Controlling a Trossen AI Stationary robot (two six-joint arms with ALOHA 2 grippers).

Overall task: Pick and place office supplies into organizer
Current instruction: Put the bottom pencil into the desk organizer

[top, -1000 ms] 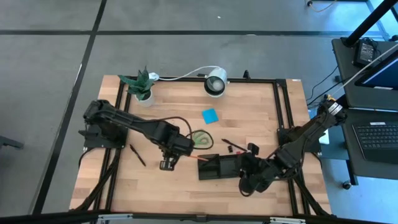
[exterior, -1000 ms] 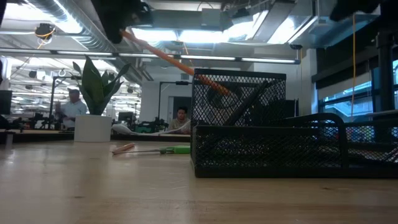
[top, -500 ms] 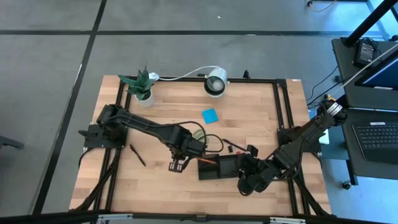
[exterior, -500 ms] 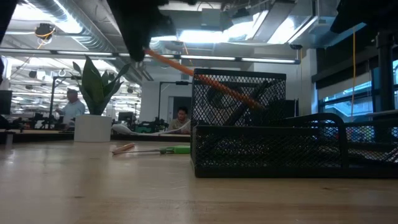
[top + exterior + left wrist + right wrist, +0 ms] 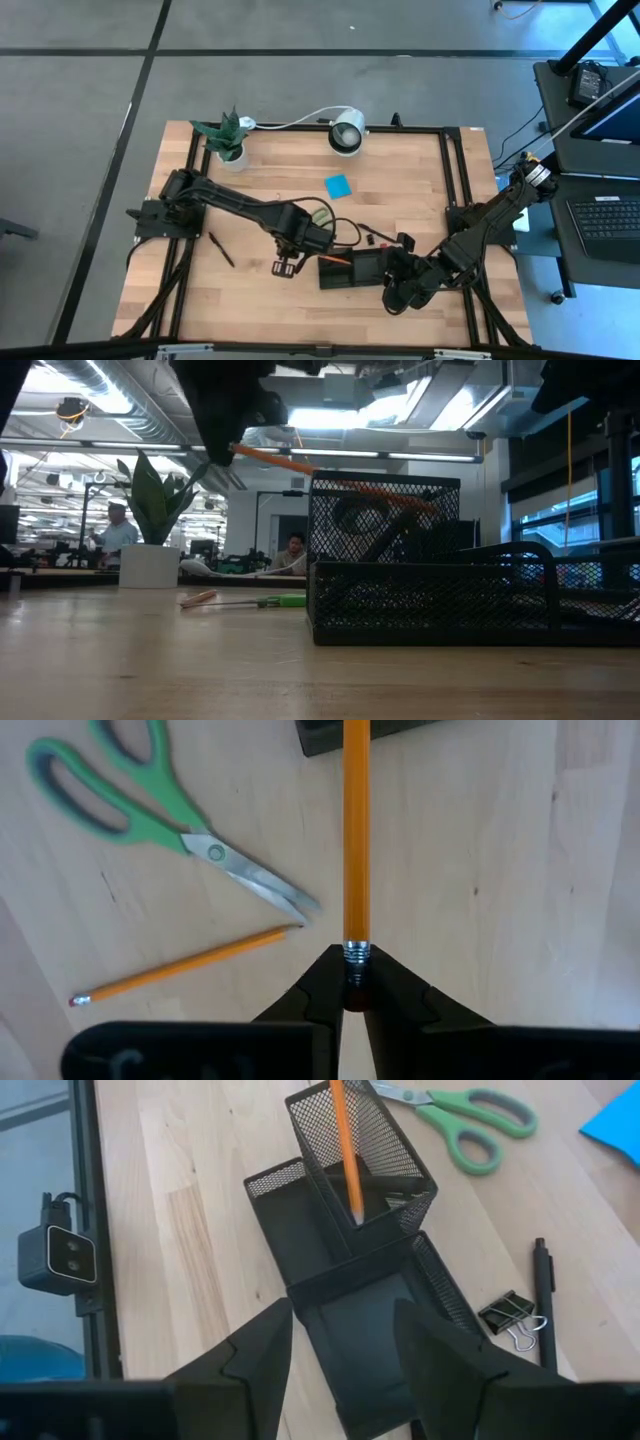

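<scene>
The left tool (image 5: 352, 982) pinches the eraser end of an orange pencil (image 5: 356, 830), whose long axis slants away and down into the organizer's (image 5: 340, 1260) tall mesh cup. The right tool (image 5: 340, 1355), partly open and empty, hovers over the organizer's low tray, leaving the cup unobstructed.

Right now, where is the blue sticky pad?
In the high view the blue sticky pad lies flat mid-table, between the white lamp and the green scissors.
</scene>
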